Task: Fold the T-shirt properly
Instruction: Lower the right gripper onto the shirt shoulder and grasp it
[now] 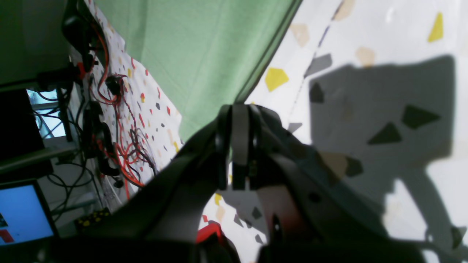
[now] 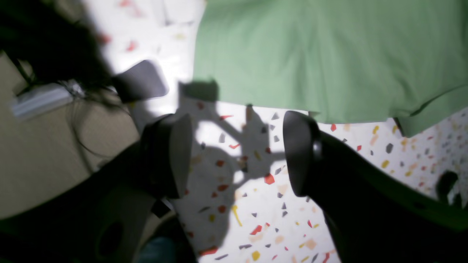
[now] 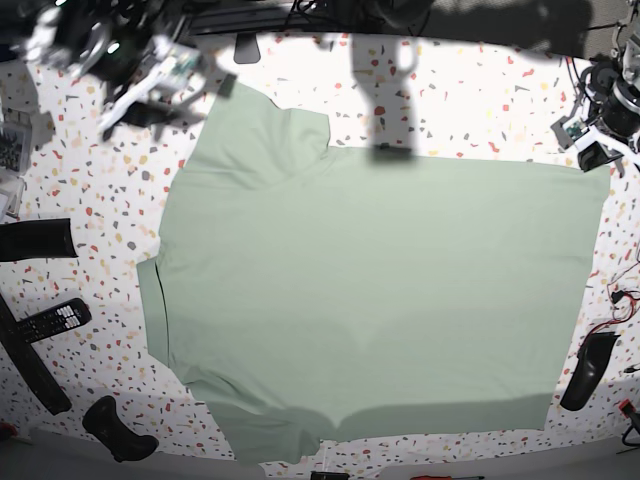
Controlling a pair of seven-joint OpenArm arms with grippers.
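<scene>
On table (image 3: 480,90): one T-shirt (image 3: 380,290), two arms.

T-shirt (image 3: 380,280): we note pale green woven cloth, matt, fine weave, mostly smooth with faint creases. Table (image 3: 480,100) beneath T-shirt: white terrazzo-print surface with coloured flecks, looks smooth, slight sheen. Right gripper (image 2: 237,153) beside T-shirt hem: black plastic fingers, semi-matt. Left gripper (image 1: 239,146) at T-shirt edge: we log same dark plastic, dull finish.
</scene>
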